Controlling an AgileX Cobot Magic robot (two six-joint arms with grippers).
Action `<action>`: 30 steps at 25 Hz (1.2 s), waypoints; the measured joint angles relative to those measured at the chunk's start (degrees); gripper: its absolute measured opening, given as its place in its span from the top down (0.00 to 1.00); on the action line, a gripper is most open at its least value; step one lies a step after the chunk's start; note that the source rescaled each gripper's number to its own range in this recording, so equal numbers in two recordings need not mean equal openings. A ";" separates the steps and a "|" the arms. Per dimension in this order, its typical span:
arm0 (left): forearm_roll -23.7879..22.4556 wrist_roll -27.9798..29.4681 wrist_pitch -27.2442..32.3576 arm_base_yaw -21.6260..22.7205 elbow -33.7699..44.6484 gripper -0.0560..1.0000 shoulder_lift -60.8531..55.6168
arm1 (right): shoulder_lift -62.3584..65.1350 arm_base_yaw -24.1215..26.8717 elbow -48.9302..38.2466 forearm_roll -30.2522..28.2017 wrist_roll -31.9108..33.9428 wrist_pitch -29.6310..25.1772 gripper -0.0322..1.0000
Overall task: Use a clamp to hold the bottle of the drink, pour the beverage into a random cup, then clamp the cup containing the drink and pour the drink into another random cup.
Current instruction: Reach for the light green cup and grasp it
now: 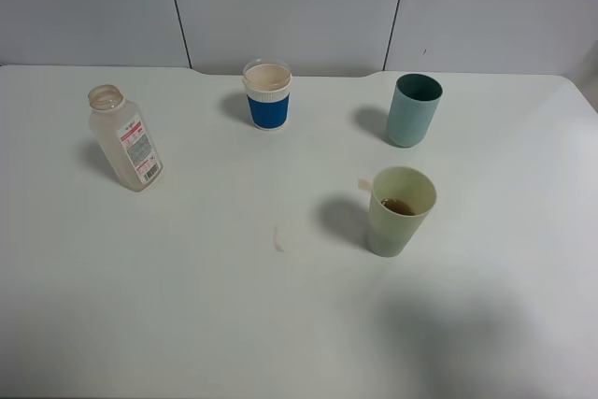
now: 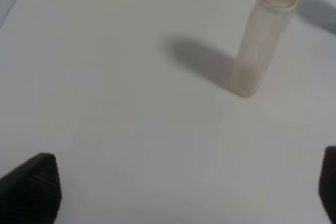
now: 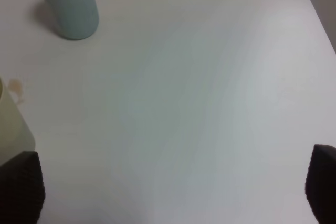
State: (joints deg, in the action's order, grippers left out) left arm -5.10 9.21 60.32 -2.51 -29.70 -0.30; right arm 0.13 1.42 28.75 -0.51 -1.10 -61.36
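The left clamp [image 2: 181, 187] hangs over the table [image 1: 234, 324], jaws spread wide and empty, tilted down toward the upright, uncapped bottle [image 2: 261, 40]. The right clamp [image 3: 172, 184], likewise released, hovers high over the table, well short of the pale yellow-green cup [image 1: 400, 210], which holds a little brown beverage [image 1: 397, 206]. The teal cup [image 1: 414, 109] stands behind that cup, the bottle well to its left.
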 joint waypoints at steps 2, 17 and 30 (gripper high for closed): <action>0.00 0.00 0.00 0.00 0.00 0.00 0.00 | 0.00 0.00 0.00 0.00 0.00 0.00 0.00; 0.04 0.00 0.00 0.00 0.00 0.00 0.00 | 0.00 0.00 0.00 0.00 0.00 0.00 0.00; 0.04 0.00 0.00 0.00 0.00 0.00 0.00 | -4.85 0.00 0.00 0.00 0.00 0.00 0.00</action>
State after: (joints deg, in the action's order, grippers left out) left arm -5.06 9.21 60.32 -2.51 -29.70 -0.30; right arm -4.72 1.42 28.75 -0.51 -1.10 -61.36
